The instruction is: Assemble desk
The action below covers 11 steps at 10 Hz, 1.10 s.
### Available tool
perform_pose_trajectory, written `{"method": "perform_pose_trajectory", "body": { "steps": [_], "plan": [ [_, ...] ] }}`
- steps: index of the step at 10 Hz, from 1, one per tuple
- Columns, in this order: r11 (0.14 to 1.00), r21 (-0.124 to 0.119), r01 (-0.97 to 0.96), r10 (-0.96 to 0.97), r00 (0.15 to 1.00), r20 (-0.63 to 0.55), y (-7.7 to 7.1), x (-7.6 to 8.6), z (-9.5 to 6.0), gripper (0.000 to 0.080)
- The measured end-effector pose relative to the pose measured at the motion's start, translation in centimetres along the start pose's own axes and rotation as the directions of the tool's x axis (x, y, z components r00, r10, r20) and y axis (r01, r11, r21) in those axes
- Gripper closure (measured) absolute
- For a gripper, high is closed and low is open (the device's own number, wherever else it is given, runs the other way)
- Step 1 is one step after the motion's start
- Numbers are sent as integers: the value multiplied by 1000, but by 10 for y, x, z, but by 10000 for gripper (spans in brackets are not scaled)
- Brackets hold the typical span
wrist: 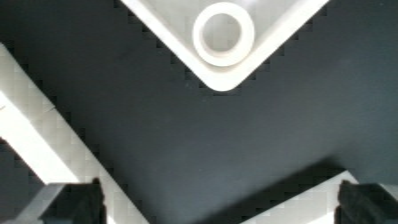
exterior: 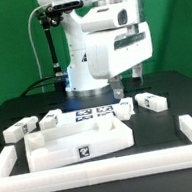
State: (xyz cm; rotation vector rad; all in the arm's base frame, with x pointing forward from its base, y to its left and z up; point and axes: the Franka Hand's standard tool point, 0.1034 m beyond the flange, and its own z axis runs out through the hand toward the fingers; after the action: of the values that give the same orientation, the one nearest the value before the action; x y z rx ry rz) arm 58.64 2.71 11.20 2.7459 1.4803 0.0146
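Note:
The desk panel (exterior: 76, 141), white with a raised rim and a tag on its front wall, lies on the dark table in the middle. Several short white leg posts lie behind it: two at the exterior view's left (exterior: 20, 127) (exterior: 49, 119) and two at its right (exterior: 126, 105) (exterior: 150, 100). My gripper (exterior: 127, 82) hangs above the table behind the panel's right end, apart from everything. In the wrist view a white panel corner with a round hole (wrist: 222, 30) shows ahead of my gripper (wrist: 217, 208). Both fingertips (wrist: 68, 205) stand wide apart over bare dark table, nothing between them.
The marker board (exterior: 92, 113) lies flat behind the panel under the arm. The low white U-shaped border rail (exterior: 106, 169) runs along the front and up both sides. A white strip (wrist: 36, 120) crosses the wrist view's side; I cannot tell what it is.

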Motion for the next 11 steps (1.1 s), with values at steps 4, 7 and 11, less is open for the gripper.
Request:
{"method": "perform_pose_trajectory", "body": {
  "steps": [4, 7, 11],
  "plan": [
    [925, -4, 380, -380, 925, 7, -23, -68, 11, 150],
    [922, -3, 387, -387, 922, 9, -22, -67, 11, 150],
    [796, 48, 603, -604, 797, 7, -35, -122, 31, 150]
  ]
}}
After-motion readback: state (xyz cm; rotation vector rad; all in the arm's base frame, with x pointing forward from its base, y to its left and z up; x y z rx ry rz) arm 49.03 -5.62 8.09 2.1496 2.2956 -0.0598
